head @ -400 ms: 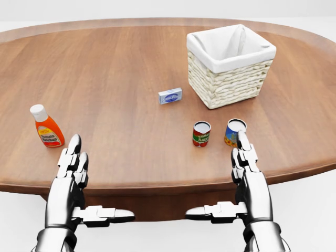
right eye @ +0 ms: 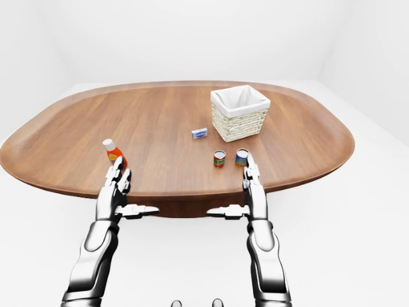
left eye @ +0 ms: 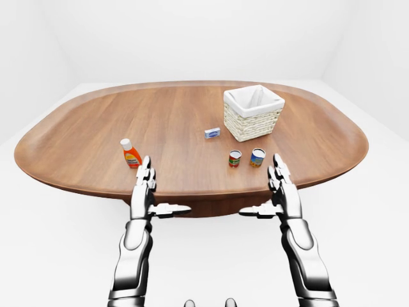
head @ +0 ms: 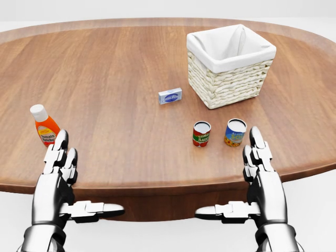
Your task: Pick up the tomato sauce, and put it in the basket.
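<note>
A humanoid robot stands at the near edge of an oval wooden counter [head: 115, 63] with its task not yet begun. At far left in the head view, an orange squeeze bottle [head: 45, 126] stands upright, just above the tips of the left hand [head: 58, 181], which is spread flat, fingers pointing up the picture and thumb out to the side, holding nothing. Near the middle lies a small blue-and-white box [head: 170, 96]. To its right and lower down stand two short cans, close but apart: the red-labelled can [head: 201, 133], judged to be the tomato sauce, and a blue-labelled can [head: 235, 132]. The right hand [head: 262, 178] is likewise spread and empty, its fingertips just right of and below the blue can, touching neither. At upper right sits the wicker basket [head: 231, 84] with its white liner; as far as the views show, nothing lies inside. All the work remains: reaching the red can, most likely with the nearer right hand and without knocking the blue one, closing on it, lifting it, and carrying it up to the basket.
</note>
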You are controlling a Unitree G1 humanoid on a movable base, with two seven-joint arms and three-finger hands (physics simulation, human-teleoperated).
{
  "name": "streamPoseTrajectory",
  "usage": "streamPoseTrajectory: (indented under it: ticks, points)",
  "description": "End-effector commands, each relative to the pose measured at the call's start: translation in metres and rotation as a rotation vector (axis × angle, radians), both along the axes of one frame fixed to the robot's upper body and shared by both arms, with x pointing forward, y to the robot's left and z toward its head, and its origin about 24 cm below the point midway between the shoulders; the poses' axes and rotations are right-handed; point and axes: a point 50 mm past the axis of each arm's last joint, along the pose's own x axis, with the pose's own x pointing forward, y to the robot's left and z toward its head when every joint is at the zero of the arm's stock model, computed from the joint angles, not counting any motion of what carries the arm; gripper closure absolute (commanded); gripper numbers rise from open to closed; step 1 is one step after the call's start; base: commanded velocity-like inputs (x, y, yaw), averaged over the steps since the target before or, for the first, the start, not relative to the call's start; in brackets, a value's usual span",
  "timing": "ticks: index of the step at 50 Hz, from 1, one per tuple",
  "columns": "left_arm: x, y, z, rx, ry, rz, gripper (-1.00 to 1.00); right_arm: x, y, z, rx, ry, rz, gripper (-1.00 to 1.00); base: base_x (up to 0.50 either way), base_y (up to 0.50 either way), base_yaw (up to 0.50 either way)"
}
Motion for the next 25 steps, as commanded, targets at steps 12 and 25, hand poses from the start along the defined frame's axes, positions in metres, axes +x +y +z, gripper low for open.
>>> streamPoseTrajectory:
  ticks: [12, 25]
  points:
    - [-0.006, 0.079, 0.047, -0.249, -0.177, 0.438, -1.0, -0.068, -0.052, 0.07, 0.046, -0.288, -0.27, -1.0, 0.0, 0.0, 0.0]
    - [-0.024, 0.086, 0.07, -0.279, -0.288, 0.449, -1.0, -0.115, -0.063, 0.117, 0.001, -0.507, -0.348, -1.0, 0.0, 0.0, 0.0]
